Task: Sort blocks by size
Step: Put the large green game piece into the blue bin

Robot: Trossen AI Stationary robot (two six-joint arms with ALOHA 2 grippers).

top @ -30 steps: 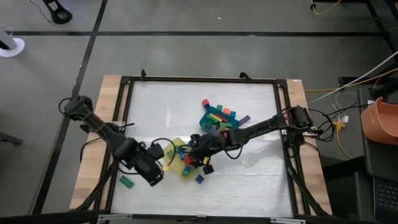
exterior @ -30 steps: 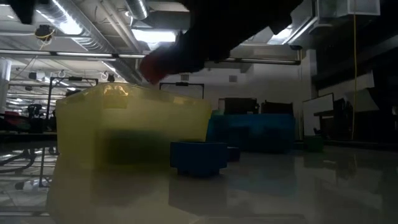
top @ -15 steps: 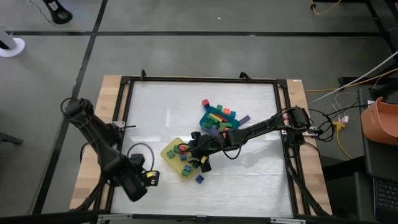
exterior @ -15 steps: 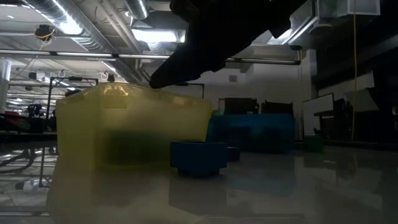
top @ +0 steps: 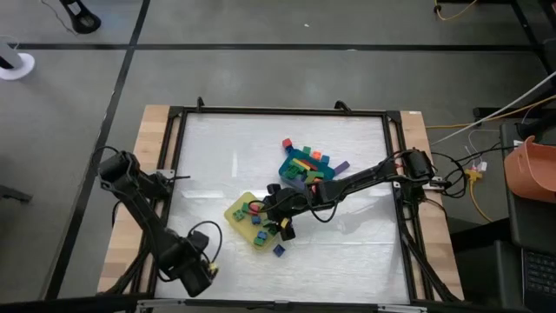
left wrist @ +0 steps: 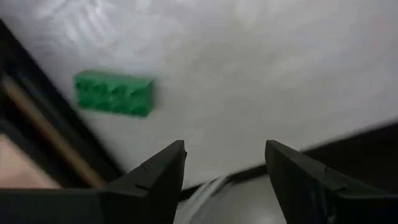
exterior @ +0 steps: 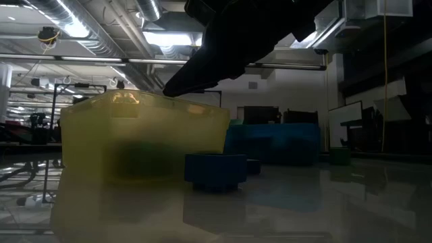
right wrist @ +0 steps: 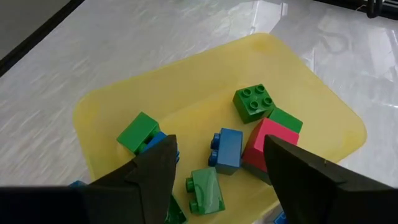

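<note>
A long green block [left wrist: 114, 93] lies flat on the white table close to the black frame, at the near left corner. My left gripper [left wrist: 224, 167] [top: 198, 276] hangs open above the table beside it, pointing down and touching nothing. The arm hides the green block in the high view. My right gripper [right wrist: 217, 171] [top: 268, 211] stands open over the yellow tray [right wrist: 298, 81] [top: 236, 211]. In that tray lie several short blocks: green [right wrist: 254, 102], blue [right wrist: 229, 149] and red [right wrist: 270, 142]. Its dark fingers [exterior: 196, 74] hang above the tray's rim [exterior: 135, 108].
The teal-blue tray [top: 288, 165] with several coloured blocks sits just beyond the yellow one. Loose blocks lie around: a blue one [top: 278, 249] [exterior: 216, 170] near the yellow tray, a blue one [top: 286, 143] and a purple one [top: 341, 165] by the teal tray. A black frame [top: 174, 156] rims the table.
My left gripper has swung from beside the yellow tray toward the table's near left corner, sinking and rolling about its own axis, still open. My right gripper has opened over the yellow tray and let go of a red block, which now lies in the tray.
</note>
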